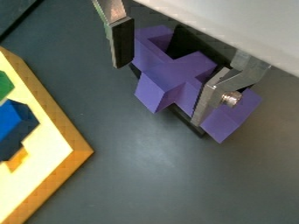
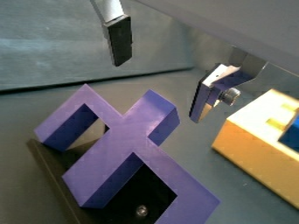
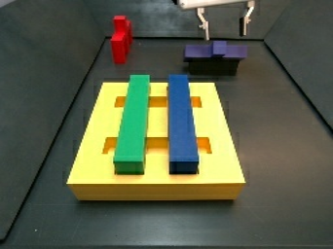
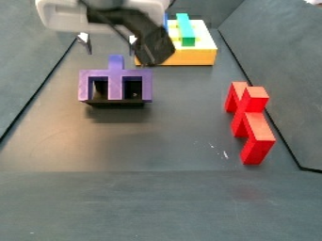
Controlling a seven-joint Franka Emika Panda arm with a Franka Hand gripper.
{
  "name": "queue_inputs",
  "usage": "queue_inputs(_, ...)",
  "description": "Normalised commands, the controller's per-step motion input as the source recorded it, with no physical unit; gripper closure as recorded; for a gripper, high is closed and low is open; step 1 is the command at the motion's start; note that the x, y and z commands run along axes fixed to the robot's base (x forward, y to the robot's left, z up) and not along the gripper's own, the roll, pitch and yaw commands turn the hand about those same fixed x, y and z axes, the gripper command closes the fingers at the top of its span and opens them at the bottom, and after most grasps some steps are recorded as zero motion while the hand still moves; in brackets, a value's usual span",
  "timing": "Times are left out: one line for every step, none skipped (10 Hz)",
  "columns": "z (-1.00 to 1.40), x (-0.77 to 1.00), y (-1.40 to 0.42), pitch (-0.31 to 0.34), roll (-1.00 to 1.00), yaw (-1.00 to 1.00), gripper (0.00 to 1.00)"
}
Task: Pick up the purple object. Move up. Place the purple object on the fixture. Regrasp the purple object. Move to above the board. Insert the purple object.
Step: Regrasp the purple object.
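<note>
We see the purple object [image 2: 122, 140] resting on the fixture [image 4: 116, 102], whose dark base shows beneath it in both wrist views. The gripper [image 3: 220, 17] hangs just above the piece, its fingers [image 1: 118, 42] spread wide and holding nothing; in a wrist view they flank the purple object without touching it. The board [image 3: 92, 146] lies on the dark table [image 3: 267, 209] well apart from the fixture, carrying a green bar [image 3: 132, 122] and a blue bar [image 3: 181, 122] side by side. A red block [image 4: 249, 120] lies on the table, away from the fixture.
</note>
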Motion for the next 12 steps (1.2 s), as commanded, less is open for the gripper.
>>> queue_inputs(0.0, -0.04, -0.11, 0.0, 1.0, 0.28, 0.0)
queue_inputs(0.0, -0.04, -0.1, 0.0, 1.0, 0.24, 0.0)
queue_inputs(0.01, 0.0, -0.01, 0.069, 1.0, 0.15, 0.0)
queue_inputs(0.03, 0.0, -0.01, 0.149, 1.0, 0.1, 0.0)
queue_inputs(0.06, 0.0, -0.02, 0.214, 1.0, 0.08, 0.0)
queue_inputs(0.08, 0.0, 0.0, 0.26, 1.0, 0.03, 0.0)
queue_inputs(0.1, 0.0, 0.0, 0.303, 1.0, 0.0, 0.0)
queue_inputs(0.1, 0.0, 0.0, 0.306, 1.0, 0.0, 0.0)
queue_inputs(0.09, 0.0, 0.0, 0.291, 1.0, 0.0, 0.0)
queue_inputs(0.09, 0.0, -0.11, 0.274, 1.0, -0.03, 0.0)
queue_inputs(0.09, 0.02, -0.12, 0.274, 1.0, -0.05, 0.0)
queue_inputs(0.08, 0.09, -0.17, 0.251, 1.0, -0.05, 0.0)
